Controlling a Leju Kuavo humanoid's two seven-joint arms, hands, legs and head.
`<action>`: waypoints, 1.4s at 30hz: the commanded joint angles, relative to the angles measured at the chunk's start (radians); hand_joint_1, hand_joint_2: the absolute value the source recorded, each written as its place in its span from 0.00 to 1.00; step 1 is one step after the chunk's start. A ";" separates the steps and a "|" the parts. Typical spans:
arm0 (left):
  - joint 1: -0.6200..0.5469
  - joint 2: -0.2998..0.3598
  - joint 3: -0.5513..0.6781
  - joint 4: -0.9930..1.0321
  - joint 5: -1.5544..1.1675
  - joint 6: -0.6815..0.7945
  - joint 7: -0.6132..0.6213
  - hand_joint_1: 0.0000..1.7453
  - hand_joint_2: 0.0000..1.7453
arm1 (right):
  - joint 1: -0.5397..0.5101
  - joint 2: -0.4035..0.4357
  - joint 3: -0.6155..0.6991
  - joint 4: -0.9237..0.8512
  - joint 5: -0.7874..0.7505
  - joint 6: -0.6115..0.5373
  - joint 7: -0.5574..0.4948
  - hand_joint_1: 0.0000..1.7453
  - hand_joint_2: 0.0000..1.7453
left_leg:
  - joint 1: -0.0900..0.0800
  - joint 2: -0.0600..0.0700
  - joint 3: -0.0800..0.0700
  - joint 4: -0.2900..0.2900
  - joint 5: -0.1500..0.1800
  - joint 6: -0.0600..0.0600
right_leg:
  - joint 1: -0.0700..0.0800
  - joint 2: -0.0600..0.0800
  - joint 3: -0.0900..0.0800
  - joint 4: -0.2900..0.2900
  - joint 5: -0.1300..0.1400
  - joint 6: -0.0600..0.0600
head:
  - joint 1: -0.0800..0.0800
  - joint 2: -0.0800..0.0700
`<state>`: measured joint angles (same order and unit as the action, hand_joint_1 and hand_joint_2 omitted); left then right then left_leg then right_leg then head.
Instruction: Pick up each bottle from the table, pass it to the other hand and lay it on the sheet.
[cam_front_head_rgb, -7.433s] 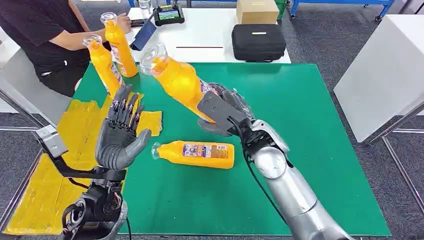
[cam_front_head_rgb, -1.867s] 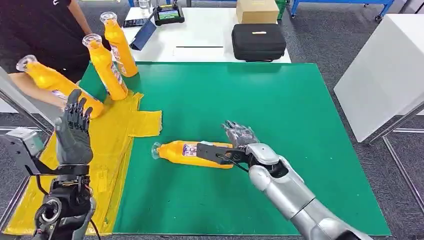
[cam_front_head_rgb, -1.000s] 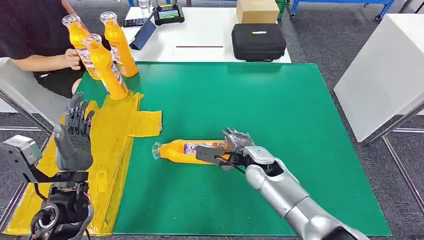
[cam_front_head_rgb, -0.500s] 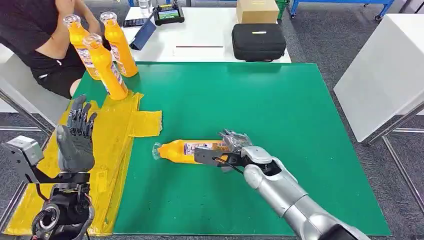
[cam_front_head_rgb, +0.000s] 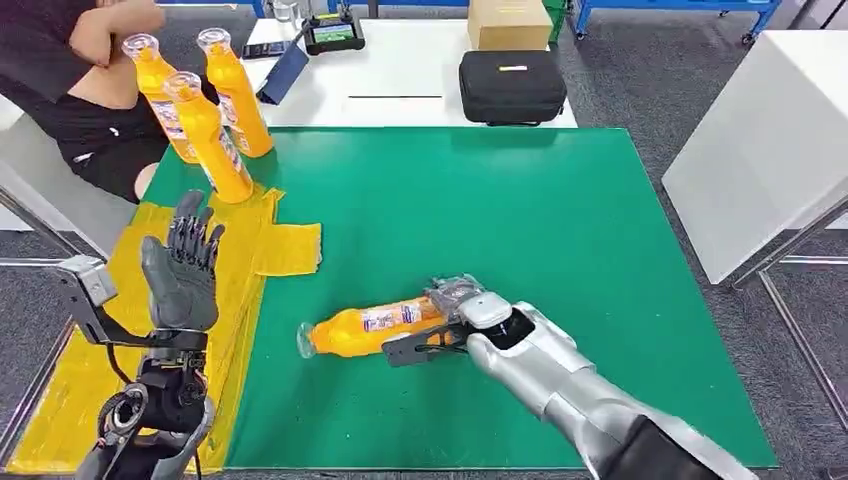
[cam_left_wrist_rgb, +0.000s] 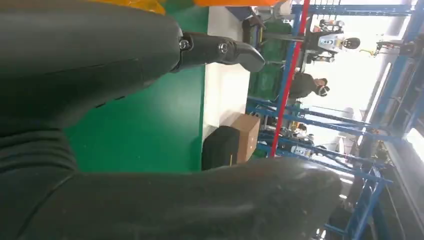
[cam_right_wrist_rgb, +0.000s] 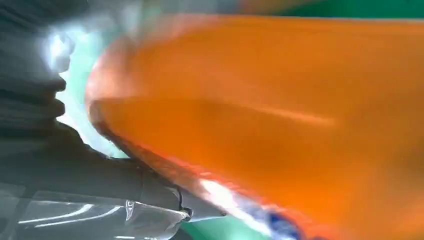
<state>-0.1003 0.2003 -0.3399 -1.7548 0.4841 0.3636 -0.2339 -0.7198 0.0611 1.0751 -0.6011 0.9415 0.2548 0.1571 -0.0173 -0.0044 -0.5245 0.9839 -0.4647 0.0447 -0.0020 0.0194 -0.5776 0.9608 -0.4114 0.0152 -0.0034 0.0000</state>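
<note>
The right robot hand (cam_front_head_rgb: 462, 306) grips the base end of the lying bottle (cam_front_head_rgb: 366, 327) on the green desk (cam_front_head_rgb: 520, 200); its pass and placement remain. The left robot hand (cam_front_head_rgb: 184, 268) waits spread above the yellow sheet (cam_front_head_rgb: 232, 262), which holds no lying bottle. Farther off, 3 bottles (cam_front_head_rgb: 205, 120) stand upright.

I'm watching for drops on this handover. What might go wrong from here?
The right hand grips the lying bottle at its base end, so the long neck end may sag or slip when lifted. The left hand waits open, far across the yellow sheet; a tilted bottle might miss its fingers.
</note>
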 joint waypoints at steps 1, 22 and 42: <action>-0.037 -0.020 -0.017 0.084 0.016 0.016 -0.022 0.00 0.00 | 0.071 -0.015 0.159 0.181 -0.006 0.039 -0.008 1.00 1.00 | 0.001 -0.005 0.010 -0.003 0.000 -0.002 | 0.002 -0.006 0.010 -0.003 -0.002 -0.002 | 0.000 0.000; 0.026 -0.049 0.064 -0.030 -0.105 -0.036 0.048 0.00 0.00 | 0.230 -0.236 -0.412 -0.500 -0.107 -0.153 0.228 1.00 1.00 | 0.000 -0.009 0.020 0.001 -0.005 0.000 | 0.001 -0.009 0.025 -0.001 -0.008 -0.001 | 0.001 0.000; 0.005 -0.039 0.019 -0.006 -0.010 -0.125 0.120 0.00 0.00 | 0.476 -0.269 -0.768 -0.986 -0.506 -0.374 0.020 1.00 1.00 | 0.001 -0.010 -0.003 0.000 -0.003 0.001 | 0.001 -0.013 0.003 -0.001 -0.006 0.001 | 0.000 0.000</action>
<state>-0.0269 0.1667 -0.2716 -1.8364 0.4146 0.2721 -0.1385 -0.3106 -0.2052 0.3522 -1.5258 0.4866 -0.1263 0.1797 -0.0174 -0.0099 -0.5289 0.9845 -0.4675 0.0499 -0.0019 0.0128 -0.5782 0.9607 -0.4159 0.0162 -0.0030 0.0000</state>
